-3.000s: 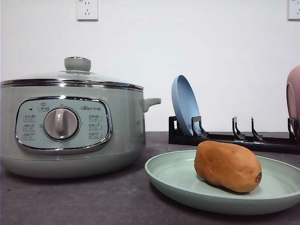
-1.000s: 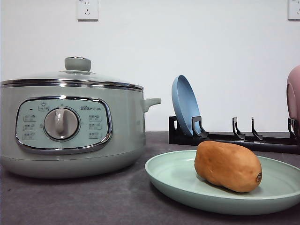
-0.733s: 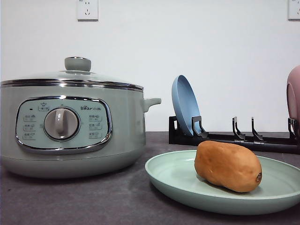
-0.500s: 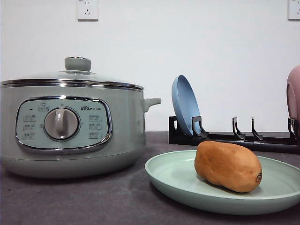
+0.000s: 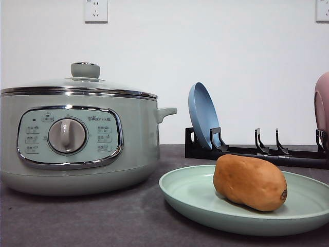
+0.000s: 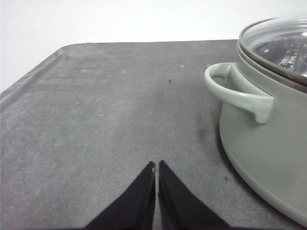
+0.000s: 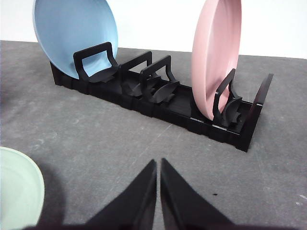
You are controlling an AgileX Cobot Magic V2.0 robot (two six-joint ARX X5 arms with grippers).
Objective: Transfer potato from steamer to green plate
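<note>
The orange-brown potato lies on the pale green plate at the front right of the table. The sage-green steamer stands at the left with its glass lid on. My left gripper is shut with nothing in it, low over the bare mat beside the steamer's side handle. My right gripper is shut and holds nothing, over the mat in front of the rack, with the green plate's rim off to one side.
A black dish rack at the back right holds an upright blue plate and a pink plate. The grey mat's edge shows beyond the steamer. Wall sockets sit above.
</note>
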